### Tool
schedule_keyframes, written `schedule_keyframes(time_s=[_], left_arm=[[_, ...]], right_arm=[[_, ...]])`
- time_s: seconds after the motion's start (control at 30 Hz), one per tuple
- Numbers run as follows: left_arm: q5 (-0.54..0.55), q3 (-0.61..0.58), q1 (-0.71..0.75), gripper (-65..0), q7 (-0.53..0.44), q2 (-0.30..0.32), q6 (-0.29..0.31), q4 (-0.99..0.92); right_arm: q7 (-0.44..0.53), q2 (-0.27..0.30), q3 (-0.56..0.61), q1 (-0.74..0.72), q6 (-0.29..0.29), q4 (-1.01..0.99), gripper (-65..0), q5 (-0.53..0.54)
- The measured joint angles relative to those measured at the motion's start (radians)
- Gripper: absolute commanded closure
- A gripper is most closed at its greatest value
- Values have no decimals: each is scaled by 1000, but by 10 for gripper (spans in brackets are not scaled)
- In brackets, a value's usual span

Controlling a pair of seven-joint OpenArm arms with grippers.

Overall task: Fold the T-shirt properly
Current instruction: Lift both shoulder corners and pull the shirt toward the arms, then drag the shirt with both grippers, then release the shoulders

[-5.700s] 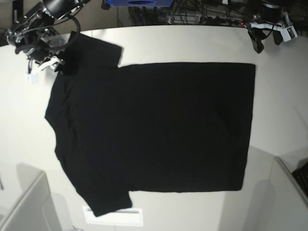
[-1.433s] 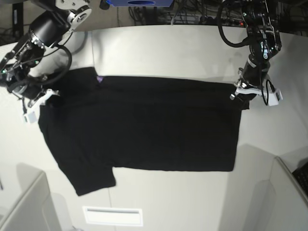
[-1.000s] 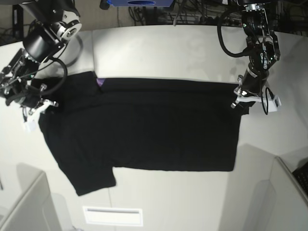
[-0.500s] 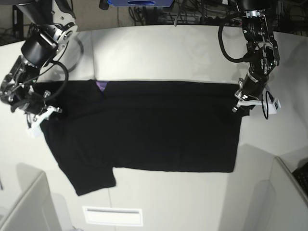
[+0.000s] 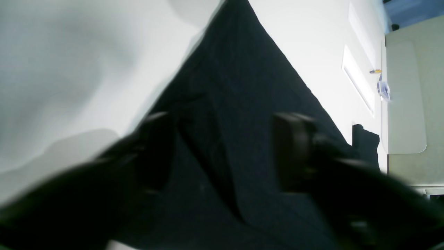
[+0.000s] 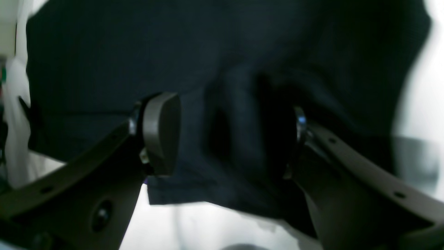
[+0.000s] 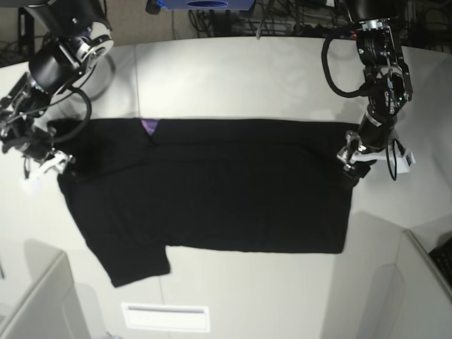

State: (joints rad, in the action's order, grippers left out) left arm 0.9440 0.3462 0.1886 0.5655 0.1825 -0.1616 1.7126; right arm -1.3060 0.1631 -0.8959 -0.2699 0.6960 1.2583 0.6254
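I have the shirt (image 7: 212, 191) lying flat on the table (image 7: 247, 78), black side up, spread across the middle. Its far long edge is already turned over toward me, so the body looks like a long band; a bit of purple print (image 7: 148, 126) shows where that fold meets the collar end. By my reading, the first lengthwise fold is laid down and both arms are letting it go.

The left gripper (image 5: 225, 152) sits at the hem corner, on the base view's right. In its wrist view the jaws stand apart with cloth lying between them, not pinched. The right gripper (image 6: 232, 135) is at the sleeve end, and its jaws are also spread, with a soft ridge of fabric (image 6: 239, 114) between the pads (image 6: 161, 132) and no grip on it.

What is left, as I judge it: the near sleeve (image 7: 138, 258) sticks out at the lower corner and needs tucking, the near long edge needs folding in, and then the band needs folding across its length. So I am roughly a third through.
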Motion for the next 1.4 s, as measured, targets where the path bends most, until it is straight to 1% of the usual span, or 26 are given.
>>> schedule_keyframes(time_s=[0.07, 0.13, 0.17, 0.2, 0.23, 0.3, 0.33, 0.37, 0.43, 0.5, 0.57, 0.63, 0.8, 0.93, 1.0, 1.1, 1.17, 1.2, 1.27, 1.3, 1.33, 1.4], left_arm=[[10, 30, 3, -556, 11, -10, 0, 26], [7, 72, 27, -556, 1, -11, -4, 100], [7, 92, 48, -556, -9, -11, -1, 142], [10, 112, 71, -556, -15, -16, 6, 174], [12, 134, 101, -556, -15, -30, 10, 196], [10, 175, 163, -556, -5, -71, 9, 205], [6, 192, 197, -556, 7, -89, 9, 202], [6, 207, 225, -556, 7, -97, 21, 198], [1, 242, 265, -556, 3, -108, 84, 194], [7, 270, 277, -555, -8, -126, 121, 178], [6, 283, 270, -555, -5, -133, 121, 117], [-2, 286, 240, -555, 2, -134, 110, 34], [10, 285, 158, -555, -16, -133, 126, -86], [8, 206, 133, -555, -30, -124, 129, -102], [8, 172, 129, -555, -31, -128, 137, -102], [16, 156, 101, -553, -27, -132, 140, -125], [26, 157, 84, -553, -31, -132, 144, -144], [26, 158, 75, -553, -35, -132, 145, -155], [27, 159, 65, -551, -45, -132, 149, -172], [27, 159, 63, -541, -46, -132, 148, -174], [26, 159, 62, -507, -46, -131, 148, -175], [24, 159, 61, -383, -39, -129, 143, -180]], right_arm=[[-2, -1, -19, 9, -4, 83, -375, 1], [-11, -3, -40, 30, -7, 202, -375, 21], [-29, -13, -65, 45, -7, 273, -375, 23], [-40, -37, -113, 59, -4, 338, -375, 23], [-40, -71, -173, 80, -8, 402, -375, 24], [-85, -142, -277, 129, -5, 505, -375, 16], [-109, -172, -316, 154, -2, 543, -375, 6], [-115, -189, -345, 179, -1, 570, -375, -1], [-106, -220, -381, 219, 0, 619, -375, 11], [-86, -248, -394, 261, 1, 632, -375, 26], [-84, -282, -398, 305, 1, 629, -375, 13], [-50, -302, -409, 330, 1, 610, -375, 10], [1, -301, -434, 334, 1, 461, -375, 11], [68, -296, -435, 335, 1, 341, -375, 3], [115, -288, -435, 334, 1, 305, -375, 19], [164, -279, -435, 328, 0, 265, -375, 26], [185, -258, -435, 312, -7, 224, -375, 35], [205, -246, -435, 298, -30, 196, -377, 42], [217, -217, -435, 274, -41, 144, -378, 50], [221, -207, -435, 262, -42, 121, -381, 51], [228, -197, -436, 252, -43, 101, -383, 55], [233, -190, -436, 237, -44, 75, -378, 59]])
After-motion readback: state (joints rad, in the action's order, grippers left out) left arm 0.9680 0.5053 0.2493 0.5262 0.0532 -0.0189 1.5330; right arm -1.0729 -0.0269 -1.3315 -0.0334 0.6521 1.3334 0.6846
